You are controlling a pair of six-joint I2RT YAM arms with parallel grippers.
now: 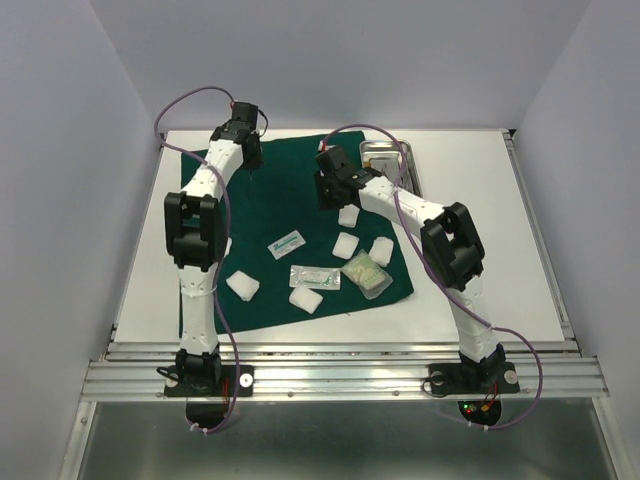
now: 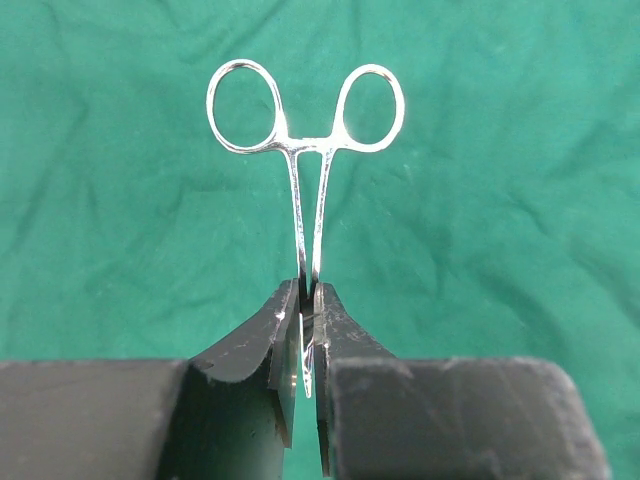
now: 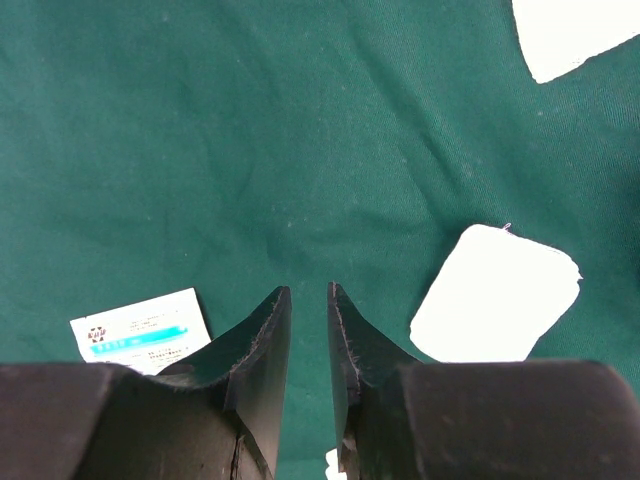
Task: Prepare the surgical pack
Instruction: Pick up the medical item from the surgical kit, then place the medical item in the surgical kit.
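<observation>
Dark green cloth [image 1: 270,205] lying spread out flat, small wrinkles showing. Shiny steel tray [image 1: 392,148] sitting by far right corner of cloth. Silver forceps [image 2: 306,190] hanging over cloth, arms closed together, two ring handles pointing away, tip end being pinched by left gripper [image 2: 308,300]. Six white gauze pads [image 1: 345,245] lying scattered on near half of cloth. Three sealed packets lying among pads: white packet [image 1: 287,243] with blue stripe, long clear packet [image 1: 315,277], puffy yellowish packet [image 1: 365,273].
</observation>
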